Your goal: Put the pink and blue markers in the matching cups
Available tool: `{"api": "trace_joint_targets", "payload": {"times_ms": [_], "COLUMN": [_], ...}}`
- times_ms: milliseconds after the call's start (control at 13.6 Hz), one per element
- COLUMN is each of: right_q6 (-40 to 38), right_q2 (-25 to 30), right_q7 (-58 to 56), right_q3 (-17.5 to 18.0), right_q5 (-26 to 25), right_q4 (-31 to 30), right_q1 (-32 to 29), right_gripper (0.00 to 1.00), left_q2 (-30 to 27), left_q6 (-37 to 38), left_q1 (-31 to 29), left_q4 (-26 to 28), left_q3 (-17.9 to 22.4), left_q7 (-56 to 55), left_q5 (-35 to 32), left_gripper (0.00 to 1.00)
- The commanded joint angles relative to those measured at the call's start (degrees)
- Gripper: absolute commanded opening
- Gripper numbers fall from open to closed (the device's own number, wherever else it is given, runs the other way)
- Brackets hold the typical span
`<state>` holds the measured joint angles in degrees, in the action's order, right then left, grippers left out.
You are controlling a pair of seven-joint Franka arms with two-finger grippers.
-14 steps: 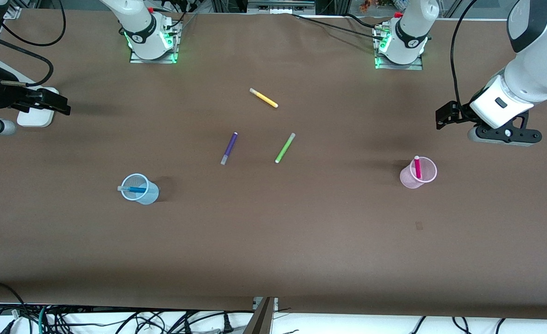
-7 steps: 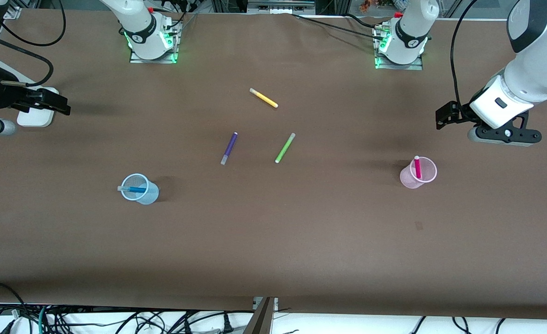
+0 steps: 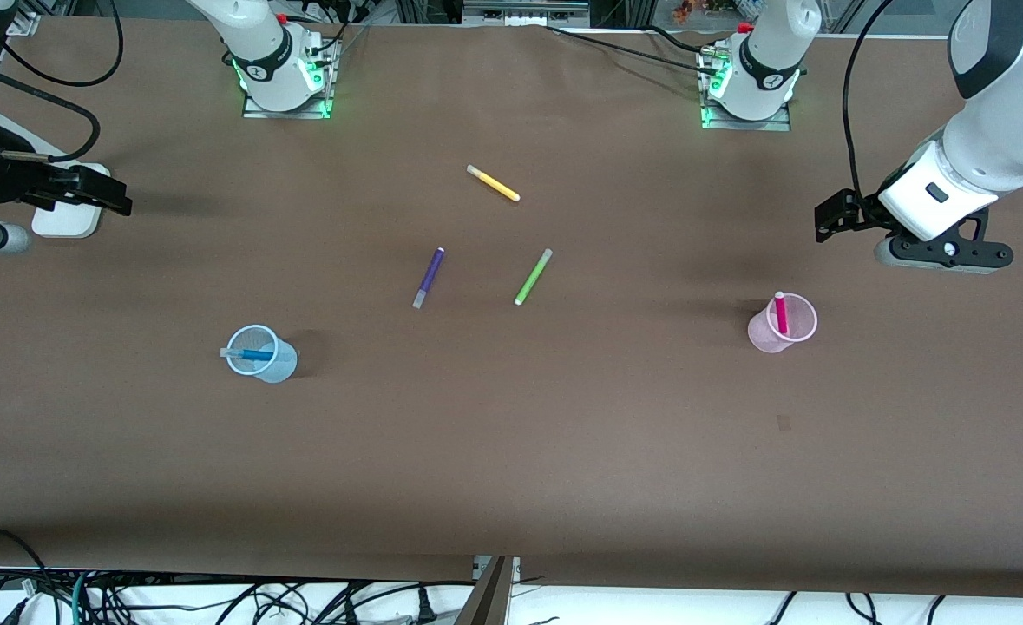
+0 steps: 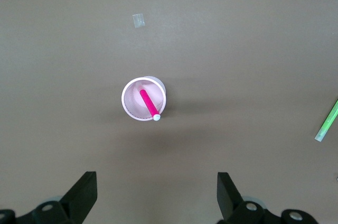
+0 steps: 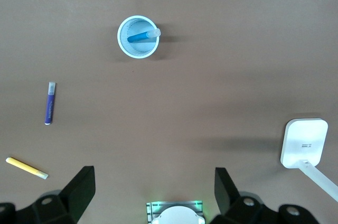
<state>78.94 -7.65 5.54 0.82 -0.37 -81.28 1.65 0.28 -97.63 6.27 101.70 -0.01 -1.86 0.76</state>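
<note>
**Stock check: both markers housed, both pincers free**

- Pink marker [image 3: 780,313]: stands inside the pink cup [image 3: 770,334], leaning on the rim with its pale end up. The cup sits toward the left arm's end of the surface [image 3: 511,451].
- Blue marker [image 3: 249,354]: lies slanted in the blue cup [image 3: 261,354], greyish end poking over the rim. This cup sits toward the right arm's end, a little nearer the front camera than the pink one.
- Left pincer [image 4: 157,197]: raised over bare surface close to the pink cup, fingers spread wide, holding nothing. The left wrist view looks straight down on cup and marker.
- Right pincer [image 5: 154,195]: raised at the right arm's end of the surface, well apart from the blue cup, fingers likewise wide and empty.
- Items not called for: purple pen [image 3: 429,277] and lime-green pen [image 3: 533,276], lying flat near the middle, apart from each other; yellow pen [image 3: 493,183], farther from the front camera than those two; a white block [image 3: 66,213] at the right arm's end.

Progress, as judged: each colour sits in its matching cup, neither cup has tipped, and neither arm carries anything. The task looks complete; nothing appears left except for the arms to rest clear.
</note>
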Motion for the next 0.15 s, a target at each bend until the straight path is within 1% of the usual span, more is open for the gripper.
{"api": "trace_joint_targets", "payload": {"times_ms": [0,74], "right_q6": [0.2,0.2], "right_q2": [0.1,0.1], "right_q7": [0.6,0.6], "right_q3": [0.3,0.3], "right_q5": [-0.9,-0.9], "right_q4": [0.3,0.3], "right_q1": [-0.2,-0.2], "right_gripper": [1.0,1.0], "left_q2": [0.0,-0.1], "left_q6": [0.6,0.6], "left_q1": [-0.1,-0.1], "left_q4": [-0.3,-0.3], "left_q3": [0.0,0.0], "left_q7": [0.6,0.6], "left_q5": [-0.1,-0.1], "left_gripper": [1.0,1.0]}}
